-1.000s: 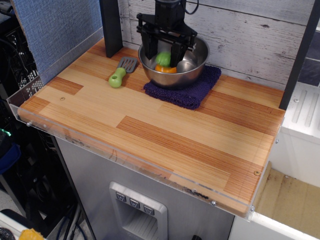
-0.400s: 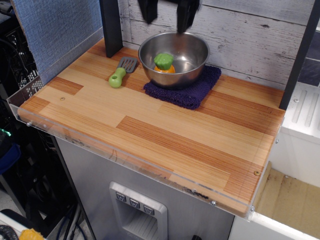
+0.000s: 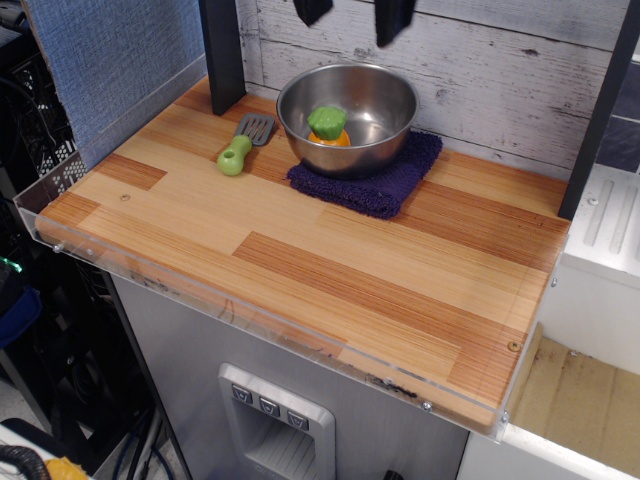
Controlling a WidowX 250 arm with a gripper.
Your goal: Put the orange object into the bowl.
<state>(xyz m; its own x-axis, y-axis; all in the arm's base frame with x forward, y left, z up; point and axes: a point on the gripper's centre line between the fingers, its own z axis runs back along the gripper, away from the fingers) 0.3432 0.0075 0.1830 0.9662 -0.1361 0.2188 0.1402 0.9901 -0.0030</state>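
Note:
The orange object [image 3: 329, 129], a small glossy orange toy fruit with a bumpy green cap, lies inside the shiny steel bowl [image 3: 385, 95] at the back of the wooden table. The bowl stands on a dark purple cloth [image 3: 385, 180]. My gripper [image 3: 352, 18] hangs high above the bowl at the top edge of the view. Only its two black fingertips [image 3: 393, 24] show, spread apart with nothing between them.
A grey spatula with a green handle [image 3: 239, 148] lies left of the bowl. A black post [image 3: 222, 55] stands at the back left and another at the right [image 3: 598, 110]. A clear rim [image 3: 250, 300] edges the table front.
The gripper let go of the orange object in the bowl and rose up, now almost out of view. The fruit stays in the bowl.

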